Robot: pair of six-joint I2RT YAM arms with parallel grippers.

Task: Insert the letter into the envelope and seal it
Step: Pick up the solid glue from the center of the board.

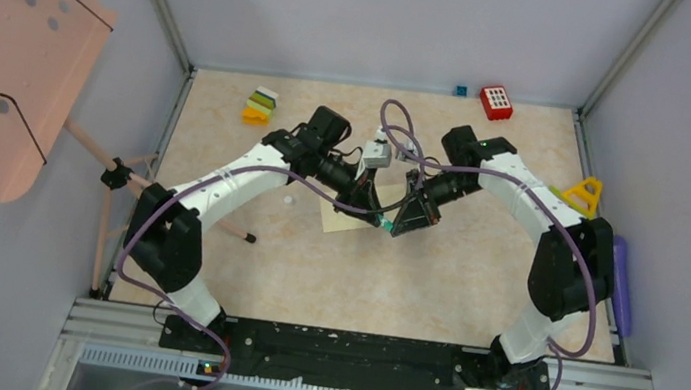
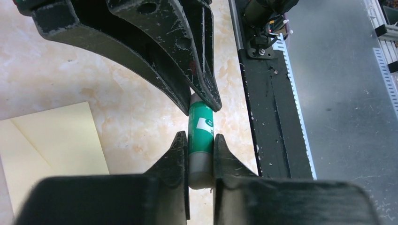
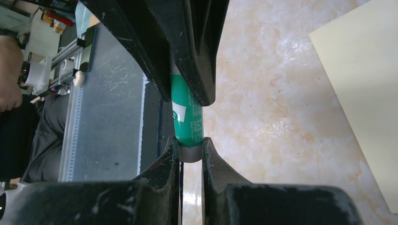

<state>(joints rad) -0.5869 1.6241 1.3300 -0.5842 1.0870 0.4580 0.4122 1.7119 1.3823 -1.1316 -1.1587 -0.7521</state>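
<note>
Left tool (image 2: 201,138), right tool (image 3: 189,140) clamping glue stick (image 2: 201,119), envelope (image 2: 56,140) beside (partly covered)

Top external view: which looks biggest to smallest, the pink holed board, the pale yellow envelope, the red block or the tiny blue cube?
1. pink holed board, though it is nearer the camera, so exaggerated
2. envelope, only partly visible
3. red block
4. blue cube
</note>
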